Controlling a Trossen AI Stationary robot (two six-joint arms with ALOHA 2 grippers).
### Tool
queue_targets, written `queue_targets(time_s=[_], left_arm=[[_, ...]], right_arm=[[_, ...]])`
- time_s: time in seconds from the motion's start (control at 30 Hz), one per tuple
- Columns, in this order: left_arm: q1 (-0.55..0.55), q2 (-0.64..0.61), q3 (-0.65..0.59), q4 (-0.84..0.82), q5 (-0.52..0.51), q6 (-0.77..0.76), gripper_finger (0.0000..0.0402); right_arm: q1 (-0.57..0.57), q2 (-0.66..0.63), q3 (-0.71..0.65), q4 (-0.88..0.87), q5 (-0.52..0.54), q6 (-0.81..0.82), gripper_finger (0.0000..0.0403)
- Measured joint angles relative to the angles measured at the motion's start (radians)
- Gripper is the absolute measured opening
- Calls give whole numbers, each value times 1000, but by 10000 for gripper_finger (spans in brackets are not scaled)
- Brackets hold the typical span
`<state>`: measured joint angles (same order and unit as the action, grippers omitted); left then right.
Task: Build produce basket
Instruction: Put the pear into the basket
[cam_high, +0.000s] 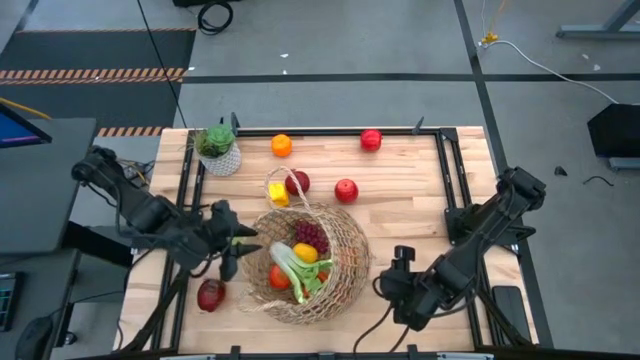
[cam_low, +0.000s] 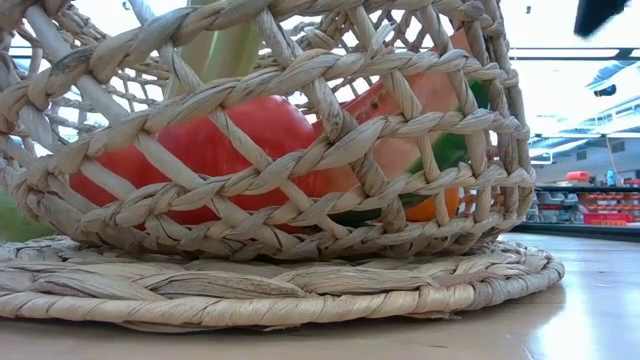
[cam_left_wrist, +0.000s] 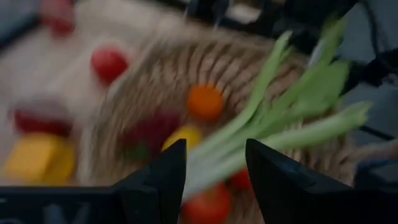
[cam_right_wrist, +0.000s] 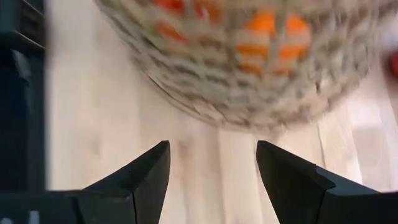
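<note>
Near the tabletop's (cam_high: 400, 215) front edge the basket (cam_high: 345, 270) is sitting, light, springy wicker best gripped at its stiff rim, while both the left hand (cam_high: 236, 252) and the right hand (cam_high: 392, 283) are waiting spread, holding nothing.

One basket (cam_high: 335, 262) stands on the table (cam_high: 420, 200). In it lie one leek (cam_high: 290, 268), one bunch of grapes (cam_high: 311, 236), one lemon (cam_high: 306, 252) and one tomato (cam_high: 279, 277). Outside it are three red apples: far right (cam_high: 371, 139), middle (cam_high: 346, 190) and near left (cam_high: 211, 295). One orange (cam_high: 282, 145), one yellow fruit (cam_high: 278, 194) with a dark red one (cam_high: 298, 182) beside it, and one potted plant (cam_high: 218, 148).
</note>
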<state>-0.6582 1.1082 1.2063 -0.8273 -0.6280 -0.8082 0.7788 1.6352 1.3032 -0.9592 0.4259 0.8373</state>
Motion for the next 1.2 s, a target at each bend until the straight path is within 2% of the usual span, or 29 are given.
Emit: queue_targets(time_s=[0.23,0.4,0.63,0.73,1.03,1.13,1.2], left_arm=[[-35,-38,-1,-344,46,-320,172],[-47,-9,-3,-547,157,-465,172],[-76,86,-3,-552,296,-455,172],[-111,139,-3,-553,313,-458,172],[-193,224,-3,-528,335,-566,171],[-199,228,-12,-481,329,-569,171],[-190,223,-57,-394,321,-569,171]], right_arm=[[9,0,-176,14,10,135,242],[22,0,-299,105,46,162,242],[23,0,-400,226,135,160,240],[24,0,-418,242,178,194,240],[53,0,-449,292,203,212,236],[68,0,-449,301,211,216,236],[77,0,-449,308,218,215,236]])
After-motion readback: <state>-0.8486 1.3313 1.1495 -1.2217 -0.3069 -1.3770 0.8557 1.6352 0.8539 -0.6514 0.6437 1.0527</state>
